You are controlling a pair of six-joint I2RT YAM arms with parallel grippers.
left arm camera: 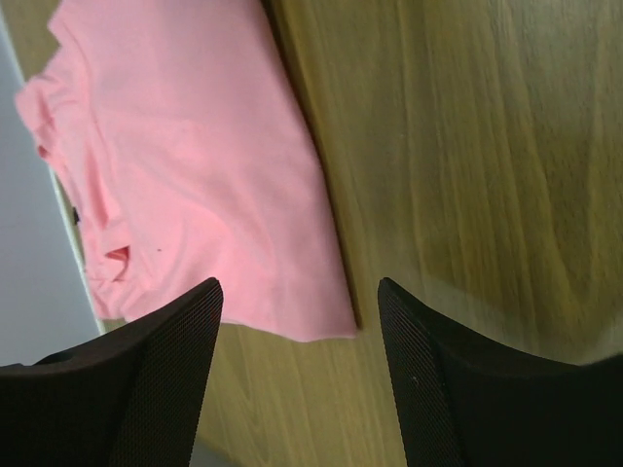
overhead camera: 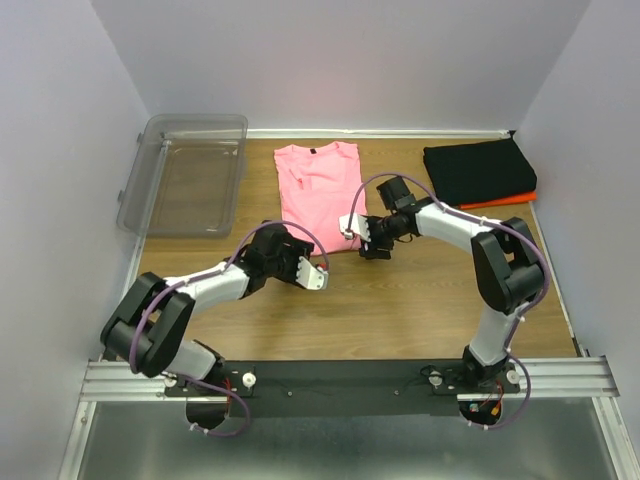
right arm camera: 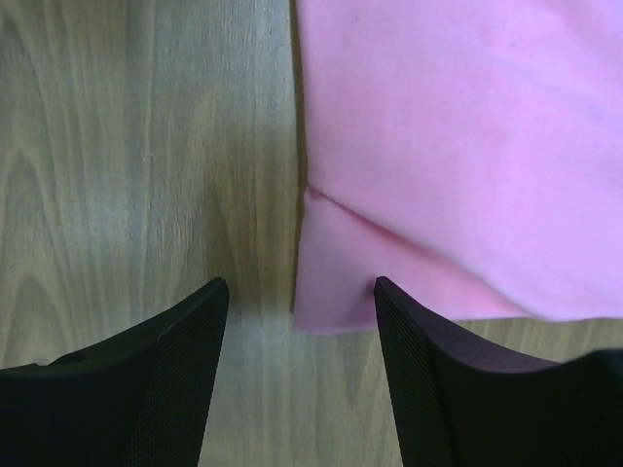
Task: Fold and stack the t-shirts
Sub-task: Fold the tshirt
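A pink t-shirt point(overhead camera: 318, 190), folded into a long strip, lies flat on the wooden table point(overhead camera: 400, 300) with its dark neck label at the far end. My left gripper point(overhead camera: 312, 273) hovers open just off the shirt's near left corner. In the left wrist view that hem corner of the pink t-shirt point(left arm camera: 195, 175) sits just ahead of the open left gripper point(left arm camera: 299, 284). My right gripper point(overhead camera: 358, 238) stands open at the near right corner. The right wrist view has the pink t-shirt point(right arm camera: 458, 146) with its corner between the spread fingers of the right gripper point(right arm camera: 301, 282), untouched. A folded black t-shirt point(overhead camera: 478, 170) rests on an orange one point(overhead camera: 512, 198) at the back right.
A clear plastic bin point(overhead camera: 185, 175) stands at the back left, partly over the table's left edge. White walls close in the left, back and right sides. The arms' bases sit on the rail point(overhead camera: 340, 375) at the near edge.
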